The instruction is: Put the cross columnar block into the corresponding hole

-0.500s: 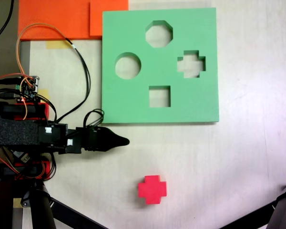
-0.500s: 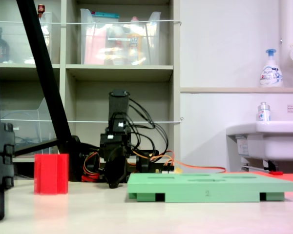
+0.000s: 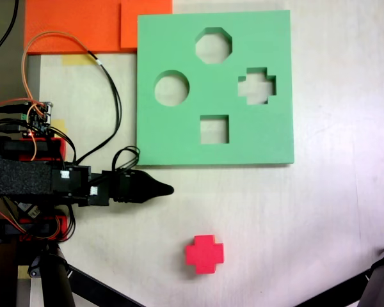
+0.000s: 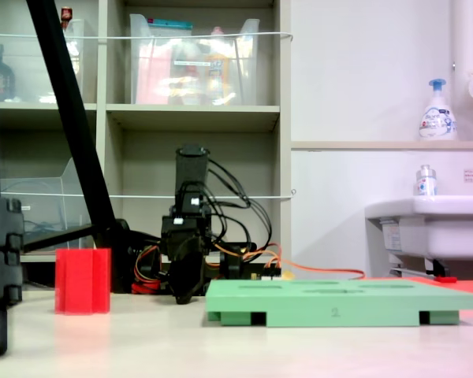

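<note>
First exterior view: cross columnar block (image 3: 204,253) upright and free on the desk (image 3: 320,217), well apart from its plus-shaped corresponding hole (image 3: 256,86) in the green board (image 3: 166,137); claw (image 3: 161,189) pinched to a point, empty, between them, seemingly awaiting the reach.

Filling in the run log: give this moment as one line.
gripper: shut, empty, beside green board | cross columnar block: on table, untouched | corresponding hole: empty
</note>
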Controlling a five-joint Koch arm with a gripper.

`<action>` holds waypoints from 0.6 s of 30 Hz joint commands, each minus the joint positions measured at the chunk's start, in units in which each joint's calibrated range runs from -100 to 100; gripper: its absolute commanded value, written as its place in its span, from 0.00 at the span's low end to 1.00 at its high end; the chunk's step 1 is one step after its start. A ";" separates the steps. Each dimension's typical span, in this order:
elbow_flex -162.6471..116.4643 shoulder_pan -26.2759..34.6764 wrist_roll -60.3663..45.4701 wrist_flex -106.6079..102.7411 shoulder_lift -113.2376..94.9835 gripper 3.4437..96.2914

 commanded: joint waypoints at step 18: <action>-1.08 -2.93 18.17 -0.69 -0.55 0.49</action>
